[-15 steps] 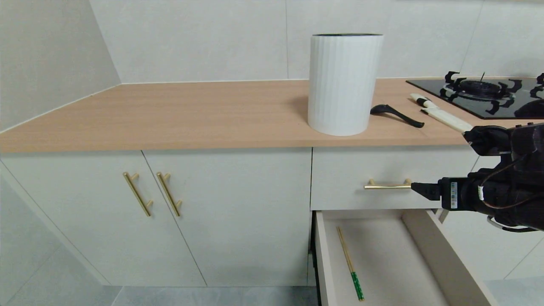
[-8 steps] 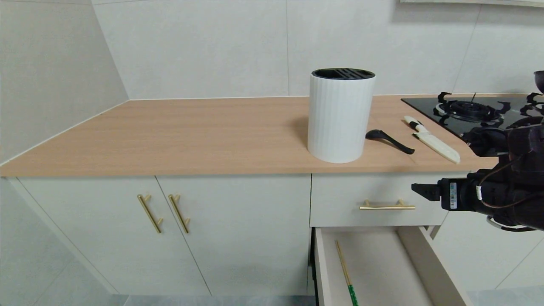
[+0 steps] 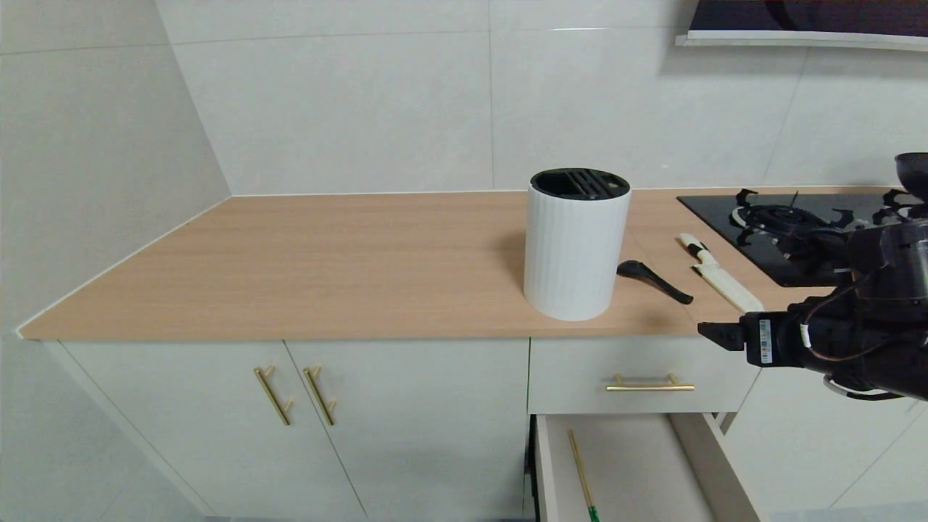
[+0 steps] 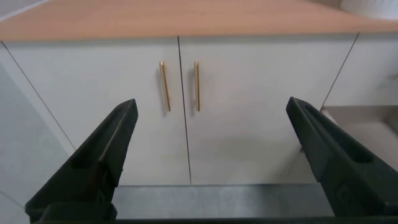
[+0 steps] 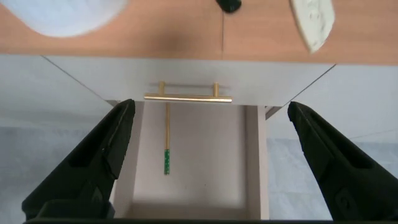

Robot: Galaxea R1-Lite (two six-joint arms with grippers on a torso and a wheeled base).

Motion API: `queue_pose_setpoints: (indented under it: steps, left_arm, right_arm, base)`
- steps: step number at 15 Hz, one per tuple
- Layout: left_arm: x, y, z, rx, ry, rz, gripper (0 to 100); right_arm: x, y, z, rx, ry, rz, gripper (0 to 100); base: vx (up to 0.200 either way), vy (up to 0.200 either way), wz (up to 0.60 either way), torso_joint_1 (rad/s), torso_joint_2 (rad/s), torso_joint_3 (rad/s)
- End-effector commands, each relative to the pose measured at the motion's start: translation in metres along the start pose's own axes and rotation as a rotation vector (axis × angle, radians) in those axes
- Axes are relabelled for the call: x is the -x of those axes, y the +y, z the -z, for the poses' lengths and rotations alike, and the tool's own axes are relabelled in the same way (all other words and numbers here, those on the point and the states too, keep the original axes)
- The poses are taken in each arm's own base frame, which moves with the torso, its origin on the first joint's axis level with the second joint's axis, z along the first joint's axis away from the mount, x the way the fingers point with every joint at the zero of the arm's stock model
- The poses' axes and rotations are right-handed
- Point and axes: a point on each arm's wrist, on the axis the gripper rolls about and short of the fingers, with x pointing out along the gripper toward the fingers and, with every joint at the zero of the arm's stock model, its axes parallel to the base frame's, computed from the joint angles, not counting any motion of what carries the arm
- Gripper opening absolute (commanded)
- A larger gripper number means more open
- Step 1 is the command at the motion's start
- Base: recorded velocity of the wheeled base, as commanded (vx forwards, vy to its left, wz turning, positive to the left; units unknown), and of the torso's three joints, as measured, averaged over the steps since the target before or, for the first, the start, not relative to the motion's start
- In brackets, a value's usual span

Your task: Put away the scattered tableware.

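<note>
Left gripper (image 4: 211,106): jaws wide apart, empty, facing the double cabinet doors (image 4: 249,124), left of and below the white holder (image 3: 576,246). Holder stands upright on the counter (image 3: 290,268), near the front edge.

Black spoon (image 3: 656,283) lies just right of the holder, bowl close to its base, handle running right and toward the front edge. Knife (image 3: 727,288) is further right of the holder, roughly parallel to the spoon, blade tip toward the edge.

Right gripper (image 5: 211,107): jaws spread, empty, right of and below the holder at about counter-edge height, above the open drawer (image 3: 707,464), which holds chopsticks (image 3: 580,471).

My read: the right arm is nearer both pieces. It needs to go up and over the edge, then grip across the long axis. The holder wall crowds the spoon's bowl, so take the handle. Hob (image 3: 790,225) limits room past the knife.
</note>
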Motion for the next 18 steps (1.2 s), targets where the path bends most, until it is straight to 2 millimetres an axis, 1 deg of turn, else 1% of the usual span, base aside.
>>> queue_pose_setpoints:
  steps: [1,5,7,9,10,11,12,14,15,18]
  left_arm:
    - [0.000,0.000,0.000,0.000,0.001,0.000,100]
    - [0.000,0.000,0.000,0.000,0.001,0.000,100]
    - [0.000,0.000,0.000,0.000,0.003,0.000,100]
    - [0.000,0.000,0.000,0.000,0.001,0.000,100]
    - [0.000,0.000,0.000,0.000,0.001,0.000,100]
    - [0.000,0.000,0.000,0.000,0.001,0.000,100]
    - [0.000,0.000,0.000,0.000,0.003,0.000,100]
    - [0.000,0.000,0.000,0.000,0.001,0.000,100]
    - [0.000,0.000,0.000,0.000,0.001,0.000,100]
    - [0.000,0.000,0.000,0.000,0.001,0.000,100]
  right_arm:
    - [-0.005,0.001,0.002,0.005,0.017,0.002,100]
    - [-0.011,0.003,0.000,0.018,0.012,-0.002,100]
    - [-0.028,0.001,-0.013,0.082,-0.060,0.001,100]
    - [-0.049,-0.005,-0.030,0.126,-0.100,-0.021,100]
    - [-0.053,-0.006,-0.034,0.130,-0.106,-0.044,100]
    - [-0.071,-0.011,-0.046,0.132,-0.119,-0.119,100]
    - [-0.085,-0.013,-0.051,0.145,-0.121,-0.149,100]
    - [-0.109,-0.017,-0.045,0.153,-0.084,-0.160,100]
    - [-0.123,-0.016,-0.036,0.165,-0.048,-0.161,100]
    - [-0.148,-0.014,-0.027,0.170,-0.044,-0.160,100]
  base:
    - [0.000,0.000,0.00,0.217,-0.50,-0.286]
    - [0.000,0.000,0.00,0.073,-0.17,-0.089]
    - [0.000,0.000,0.00,0.000,0.00,0.000]
    - [0.000,0.000,0.00,0.000,0.00,0.000]
    - [0.000,0.000,0.00,0.000,0.00,0.000]
    - [0.000,0.000,0.00,0.000,0.00,0.000]
    - [0.000,0.000,0.00,0.000,0.00,0.000]
    - [0.000,0.000,0.00,0.000,0.00,0.000]
    - [0.000,0.000,0.00,0.000,0.00,0.000]
    - [0.000,0.000,0.00,0.000,0.00,0.000]
